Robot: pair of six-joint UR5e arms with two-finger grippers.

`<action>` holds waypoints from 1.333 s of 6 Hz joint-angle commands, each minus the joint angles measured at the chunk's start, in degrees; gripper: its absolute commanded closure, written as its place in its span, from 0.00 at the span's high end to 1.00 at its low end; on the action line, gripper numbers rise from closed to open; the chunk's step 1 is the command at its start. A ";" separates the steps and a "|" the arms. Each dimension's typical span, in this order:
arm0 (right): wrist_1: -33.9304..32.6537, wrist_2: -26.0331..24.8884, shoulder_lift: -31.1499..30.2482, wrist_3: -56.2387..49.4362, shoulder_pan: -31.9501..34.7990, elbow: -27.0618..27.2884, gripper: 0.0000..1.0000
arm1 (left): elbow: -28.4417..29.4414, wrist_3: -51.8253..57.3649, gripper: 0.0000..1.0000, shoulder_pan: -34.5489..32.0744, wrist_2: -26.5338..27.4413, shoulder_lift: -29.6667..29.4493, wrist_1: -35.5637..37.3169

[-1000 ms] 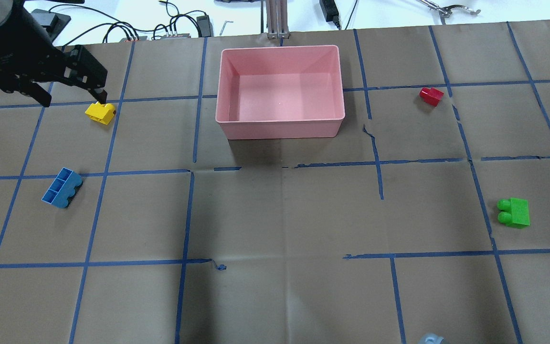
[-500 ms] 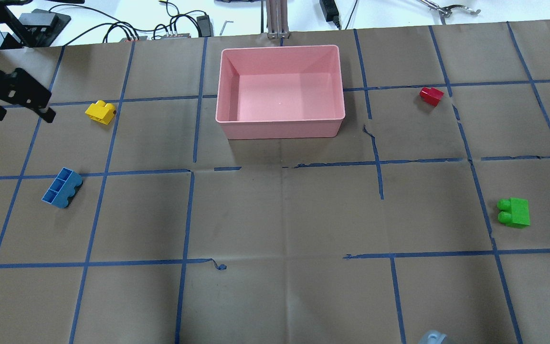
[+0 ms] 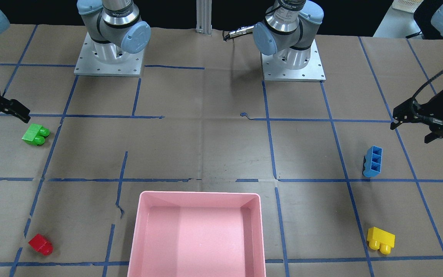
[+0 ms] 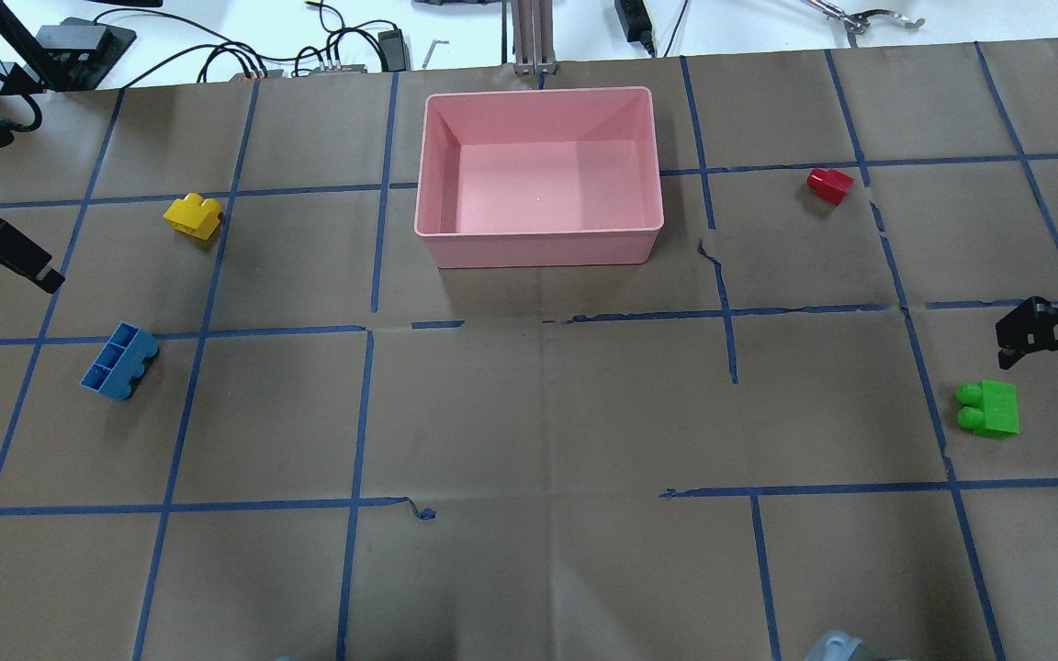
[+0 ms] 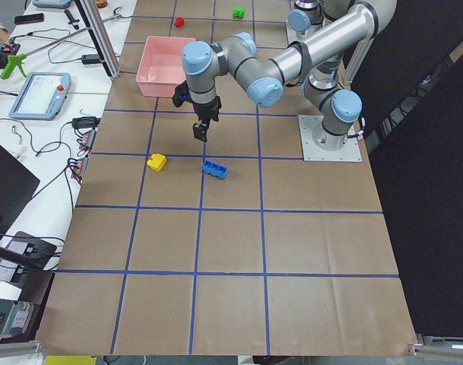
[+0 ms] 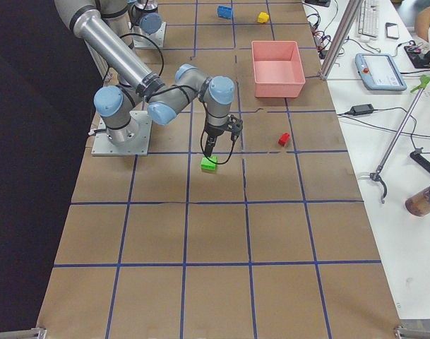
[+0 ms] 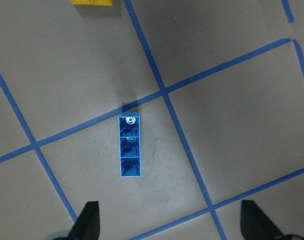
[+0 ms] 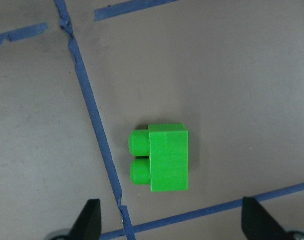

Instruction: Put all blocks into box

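Note:
The pink box (image 4: 538,248) stands at the far middle and holds nothing. The yellow block (image 4: 192,217) and the blue block (image 4: 119,361) lie on the left, the red block (image 4: 829,184) and the green block (image 4: 988,408) on the right. My left gripper (image 7: 171,220) is open and empty, above and just short of the blue block (image 7: 130,146). My right gripper (image 8: 171,220) is open and empty, above and just short of the green block (image 8: 161,157). Neither gripper touches a block.
The table is covered in brown paper with a blue tape grid. Cables and tools lie beyond the far edge (image 4: 327,55). The two arm bases (image 3: 108,54) stand on the robot's side of the table.
My left gripper left the yellow block and moved back toward the blue block. My right gripper moved nearer, to above the green block. No block moved.

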 commanded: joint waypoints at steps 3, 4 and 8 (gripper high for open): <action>-10.93 0.21 6.06 -2.78 -0.21 4.96 0.99 | -9.77 4.05 0.99 0.93 0.57 -6.14 13.57; -11.30 0.21 7.28 -2.79 -0.65 4.88 0.99 | -10.14 3.87 0.99 2.33 3.36 -8.24 15.07; -11.83 0.12 10.11 -1.47 -0.65 4.61 0.98 | -19.02 3.87 0.77 3.39 3.22 -8.61 25.36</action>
